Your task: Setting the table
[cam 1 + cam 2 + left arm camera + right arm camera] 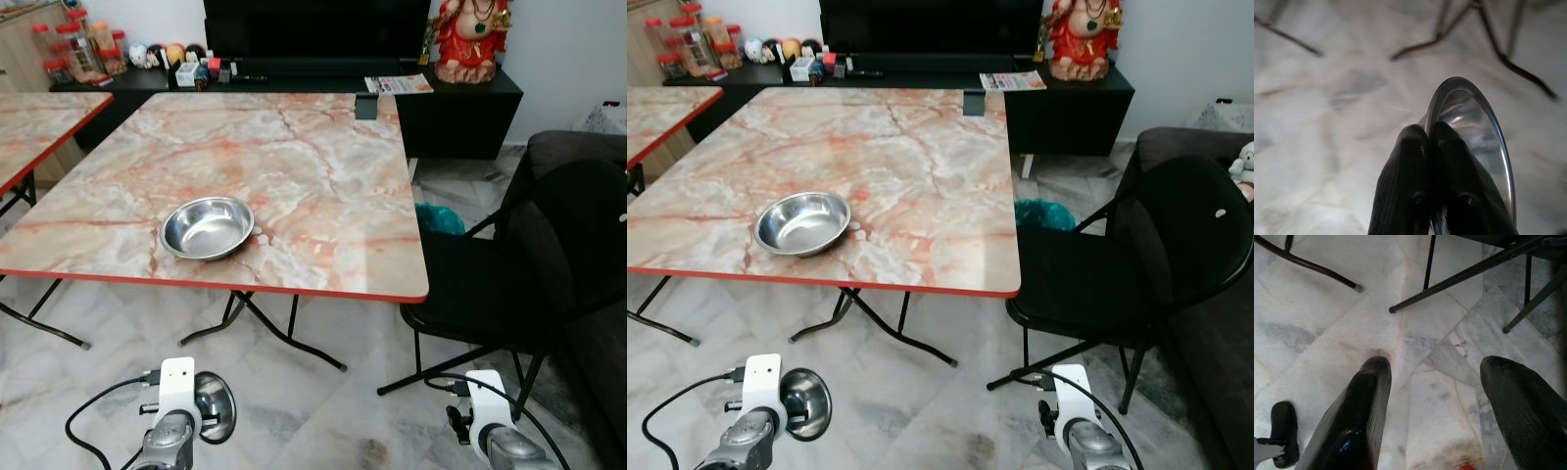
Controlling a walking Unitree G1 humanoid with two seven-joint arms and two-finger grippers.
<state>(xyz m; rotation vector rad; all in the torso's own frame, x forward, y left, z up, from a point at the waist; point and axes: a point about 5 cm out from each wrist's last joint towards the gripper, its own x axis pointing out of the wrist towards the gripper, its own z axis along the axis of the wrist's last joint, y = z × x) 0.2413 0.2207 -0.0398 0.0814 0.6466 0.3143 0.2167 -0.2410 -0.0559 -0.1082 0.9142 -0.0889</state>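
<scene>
Held steel bowl partly covered by the left gripper fingers and cut off at the frame edge, second marble table cropped at the left, jars and sideboard clutter too small to identify.

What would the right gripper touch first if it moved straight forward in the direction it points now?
Most likely the marble floor. The right gripper is open and points down at bare tiles. The black chair's legs stand further ahead, apparently beyond its line, though depth is hard to judge.
</scene>
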